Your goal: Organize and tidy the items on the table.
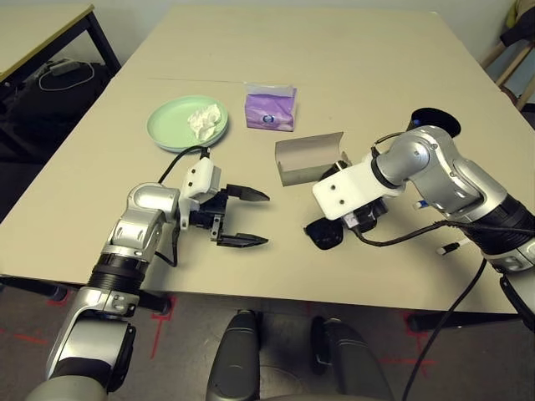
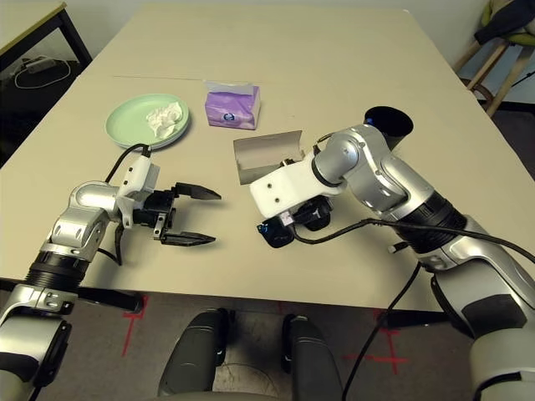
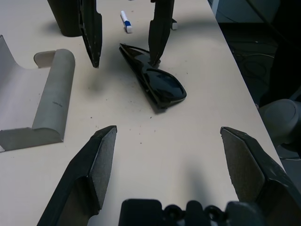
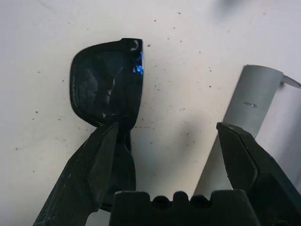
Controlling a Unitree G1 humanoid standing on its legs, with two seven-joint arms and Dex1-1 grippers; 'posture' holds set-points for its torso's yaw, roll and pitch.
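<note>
Tissue (image 1: 204, 121) on plate (image 1: 167, 125), tissue pack (image 1: 270, 109) to its right, sunglasses (image 1: 324, 233) nearer — in front of glasses case (image 1: 308, 159)

A dark floor (image 1: 276, 305) (red tape marks on it); a side table (image 1: 42, 29) and wooden chair legs (image 1: 510, 63) flank it.

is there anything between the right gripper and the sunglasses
Nothing visible. The open right gripper hangs directly over the sunglasses with bare table beneath. The open glasses case lies beside them, off to one side of the gripper, not in the path.
</note>
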